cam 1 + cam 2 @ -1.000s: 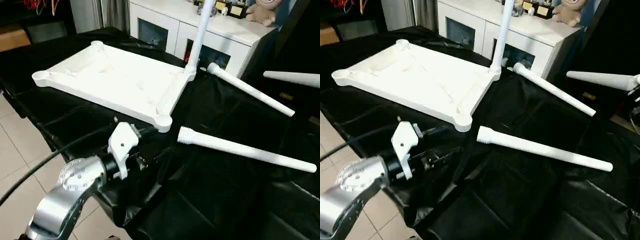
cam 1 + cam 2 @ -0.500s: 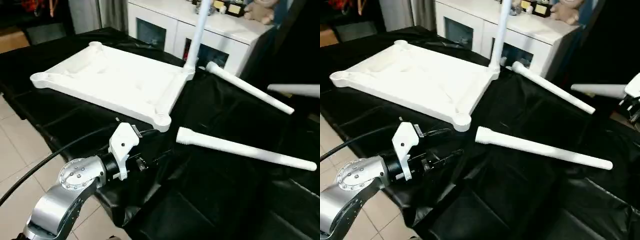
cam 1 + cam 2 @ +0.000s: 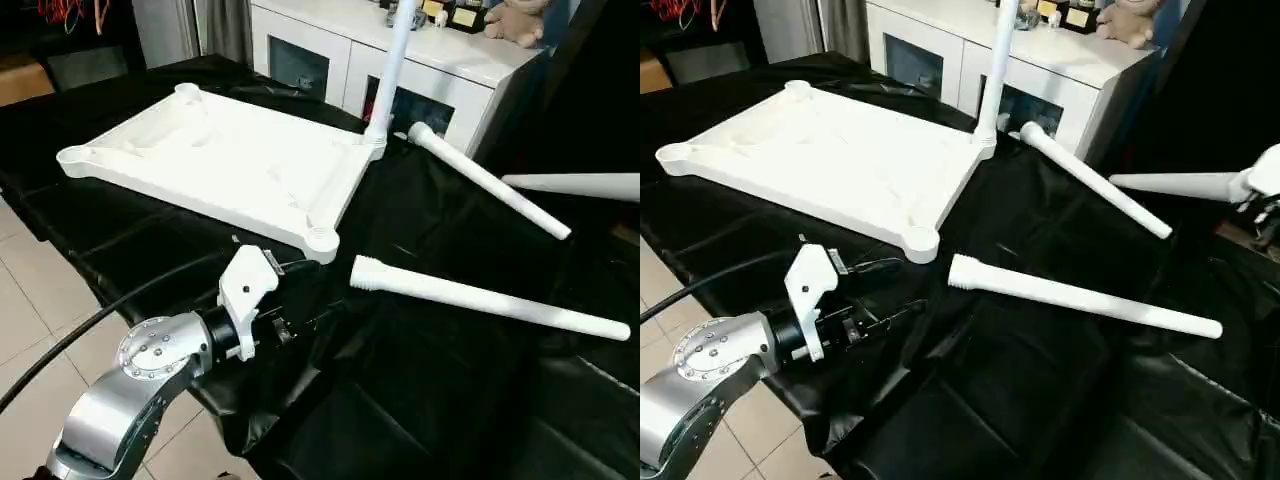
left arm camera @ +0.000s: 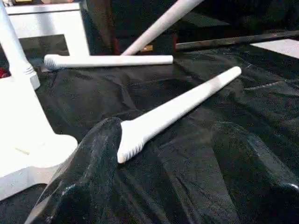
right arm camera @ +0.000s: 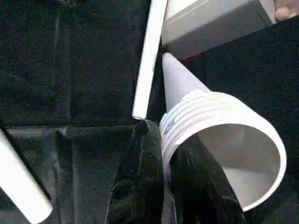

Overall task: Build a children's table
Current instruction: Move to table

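The right gripper [image 5: 159,186] — fingers clamped on a white tapered plastic leg [image 3: 1175,184] — has swung it inward toward the upturned white ribbed tabletop [image 3: 220,160] at the black-draped table's [image 3: 450,400] far-left corner; left gripper [image 3: 875,322] idles, fingers apart.

**Surroundings beyond the work**

The work surface is covered by a crinkled black sheet [image 3: 430,370]. Behind it, a white cabinet [image 3: 440,70] with glass doors is seen, on which a plush toy [image 3: 517,20] and small framed items are set. Pale floor tiles [image 3: 30,330] are visible beside.
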Available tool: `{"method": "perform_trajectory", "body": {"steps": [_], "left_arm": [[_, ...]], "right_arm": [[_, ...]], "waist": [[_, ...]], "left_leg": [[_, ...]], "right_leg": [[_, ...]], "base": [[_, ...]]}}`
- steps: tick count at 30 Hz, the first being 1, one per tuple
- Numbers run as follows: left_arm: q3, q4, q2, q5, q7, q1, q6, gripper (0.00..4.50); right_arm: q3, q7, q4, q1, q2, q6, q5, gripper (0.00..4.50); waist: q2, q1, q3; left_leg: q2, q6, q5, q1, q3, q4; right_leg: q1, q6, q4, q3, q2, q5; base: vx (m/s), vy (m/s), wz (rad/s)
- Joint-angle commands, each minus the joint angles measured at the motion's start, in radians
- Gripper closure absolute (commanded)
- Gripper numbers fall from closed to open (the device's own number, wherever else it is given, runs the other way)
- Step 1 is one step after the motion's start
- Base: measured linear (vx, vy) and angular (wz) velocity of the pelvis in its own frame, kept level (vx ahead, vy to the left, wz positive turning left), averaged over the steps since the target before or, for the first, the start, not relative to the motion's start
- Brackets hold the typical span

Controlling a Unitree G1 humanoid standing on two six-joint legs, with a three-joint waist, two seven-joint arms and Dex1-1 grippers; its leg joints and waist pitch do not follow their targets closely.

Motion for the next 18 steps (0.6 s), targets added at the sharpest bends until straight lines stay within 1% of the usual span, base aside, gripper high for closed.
{"method": "perform_trajectory", "body": {"steps": [1, 2, 3, 4, 6, 10, 11, 12, 14, 15, 16, 18], "left_arm": [[0.001, -0.025, 0.003, 0.0, 0.0, -0.006, 0.007, 1.06], [0.002, -0.025, 0.003, 0.0, 0.0, -0.005, 0.006, 1.06], [0.002, -0.025, 0.002, 0.0, 0.0, -0.004, 0.007, 1.06], [0.002, -0.025, 0.002, 0.0, 0.0, -0.004, 0.007, 1.06], [0.0, -0.024, 0.002, -0.002, -0.002, -0.004, 0.007, 1.06], [-0.006, -0.02, 0.001, 0.0, -0.005, -0.005, 0.005, 1.06], [-0.008, -0.017, 0.001, 0.001, -0.007, -0.01, 0.003, 1.06], [-0.009, -0.016, 0.0, 0.001, -0.007, -0.012, 0.004, 1.06], [-0.009, -0.016, -0.001, -0.001, -0.007, -0.016, 0.006, 1.06], [-0.009, -0.015, -0.001, -0.001, -0.008, -0.016, 0.005, 1.06], [-0.009, -0.015, -0.001, -0.001, -0.008, -0.016, 0.005, 1.06], [-0.01, -0.018, -0.003, -0.003, -0.008, -0.015, 0.006, 1.06]], "right_arm": [[-0.017, 0.067, -0.031, 0.004, -0.016, -0.01, 0.038, 4.5], [-0.023, 0.075, -0.039, 0.007, -0.019, -0.009, 0.047, 4.5], [-0.031, 0.117, -0.058, 0.019, -0.025, -0.002, 0.072, 4.5], [-0.031, 0.117, -0.058, 0.019, -0.025, -0.002, 0.072, 4.5], [-0.035, 0.169, -0.085, 0.041, -0.033, 0.014, 0.094, 4.5], [-0.045, 0.221, -0.113, 0.076, -0.042, 0.034, 0.116, 4.5], [-0.051, 0.24, -0.124, 0.093, -0.047, 0.036, 0.122, 4.5], [-0.053, 0.245, -0.128, 0.097, -0.049, 0.038, 0.125, 4.5], [-0.06, 0.253, -0.14, 0.109, -0.052, 0.046, 0.137, 4.5], [-0.07, 0.264, -0.154, 0.119, -0.053, 0.054, 0.155, 4.5], [-0.07, 0.264, -0.154, 0.119, -0.053, 0.054, 0.155, 4.5], [-0.096, 0.293, -0.204, 0.151, -0.055, 0.083, 0.199, 4.5]], "waist": [[-0.011, 0.002, -0.051], [-0.011, 0.002, -0.051], [-0.008, 0.002, -0.051], [-0.009, 0.003, -0.051], [-0.01, 0.004, -0.051], [-0.011, 0.006, -0.05], [0.002, 0.007, -0.05], [-0.005, 0.005, -0.051], [-0.006, 0.003, -0.05], [-0.007, 0.003, -0.05], [-0.007, 0.003, -0.049], [-0.008, 0.002, -0.05]], "left_leg": [[0.049, 0.085, -0.266, 0.009, -0.013, -0.071], [0.049, 0.086, -0.268, 0.009, -0.013, -0.071], [0.05, 0.087, -0.273, 0.009, -0.013, -0.071], [0.051, 0.09, -0.272, 0.01, -0.013, -0.071], [0.051, 0.096, -0.267, 0.01, -0.013, -0.071], [0.051, 0.094, -0.273, 0.01, -0.013, -0.072], [0.051, 0.091, -0.275, 0.01, -0.015, -0.073], [0.052, 0.088, -0.285, 0.012, -0.014, -0.073], [0.05, 0.085, -0.296, 0.01, -0.015, -0.073], [0.05, 0.083, -0.3, 0.01, -0.016, -0.074], [0.05, 0.082, -0.303, 0.01, -0.016, -0.074], [0.05, 0.08, -0.307, 0.01, -0.016, -0.074]], "right_leg": [[0.034, -0.269, -0.09, 0.022, -0.047, -0.256], [0.034, -0.27, -0.091, 0.022, -0.047, -0.255], [0.033, -0.271, -0.09, 0.022, -0.047, -0.255], [0.034, -0.271, -0.091, 0.022, -0.047, -0.248], [0.035, -0.275, -0.091, 0.022, -0.047, -0.241], [0.035, -0.271, -0.093, 0.022, -0.049, -0.268], [0.035, -0.271, -0.091, 0.023, -0.049, -0.266], [0.034, -0.269, -0.095, 0.022, -0.047, -0.27], [0.035, -0.265, -0.095, 0.021, -0.048, -0.288], [0.034, -0.26, -0.097, 0.02, -0.049, -0.302], [0.034, -0.256, -0.098, 0.021, -0.049, -0.309], [0.034, -0.246, -0.099, 0.021, -0.048, -0.322]], "base": [[0.0, 0.0, 0.0], [0.0, 0.0, 0.0], [0.0, 0.0, 0.0], [0.0, 0.0, 0.0], [0.0, 0.0, 0.0], [0.0, 0.0, 0.0], [0.0, 0.0, 0.0], [0.0, 0.0, 0.0], [0.0, 0.0, 0.0], [0.0, 0.0, 0.0], [0.0, 0.0, 0.0], [0.0, 0.0, 0.0]]}}
